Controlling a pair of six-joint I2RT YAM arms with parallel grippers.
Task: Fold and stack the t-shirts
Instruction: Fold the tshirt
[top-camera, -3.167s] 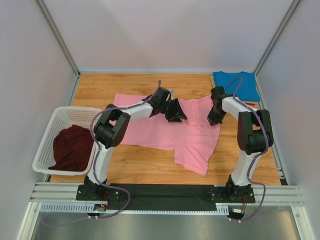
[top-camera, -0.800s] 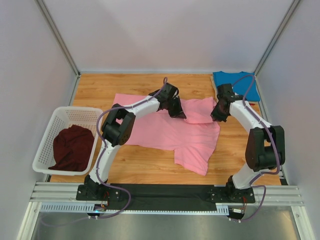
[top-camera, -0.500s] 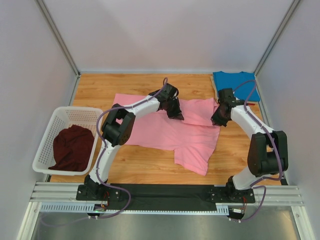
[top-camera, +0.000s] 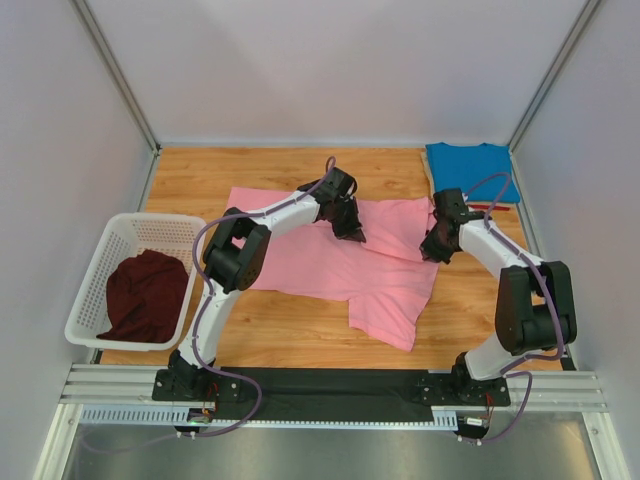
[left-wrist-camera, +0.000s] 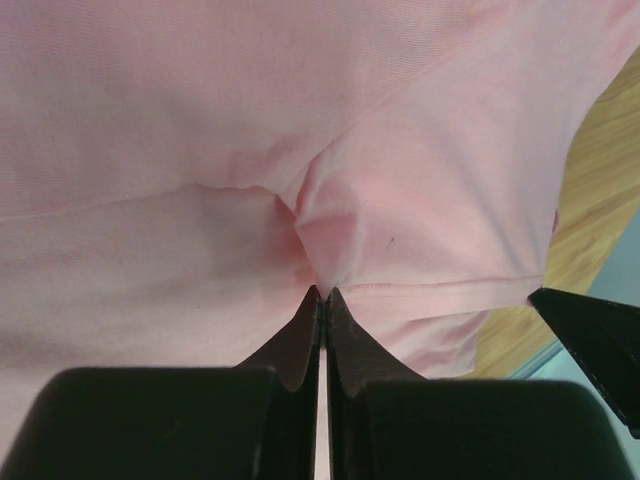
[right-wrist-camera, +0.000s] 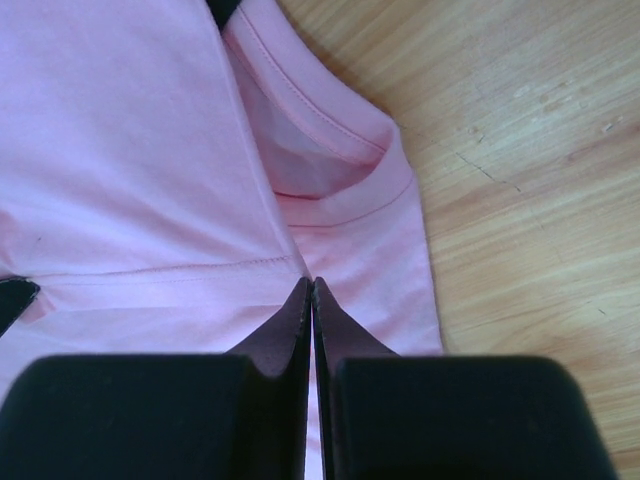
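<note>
The pink t-shirt (top-camera: 330, 265) lies spread on the wooden table, its far right part doubled over toward the front. My left gripper (top-camera: 349, 230) is shut on a pinch of that pink fabric (left-wrist-camera: 340, 230) at the flap's left end. My right gripper (top-camera: 432, 250) is shut on the flap's hem (right-wrist-camera: 180, 270) beside the collar (right-wrist-camera: 330, 125). The blue t-shirt (top-camera: 472, 170) lies flat in the far right corner. The dark maroon t-shirt (top-camera: 148, 295) sits bunched in the basket.
A white lattice basket (top-camera: 135, 222) stands at the table's left edge. Grey walls close in the left, back and right sides. Bare wood (top-camera: 290, 345) runs between the pink shirt and the arm bases.
The left gripper has closed on the pink flap, and the right one has risen a little. Both are now shut.
</note>
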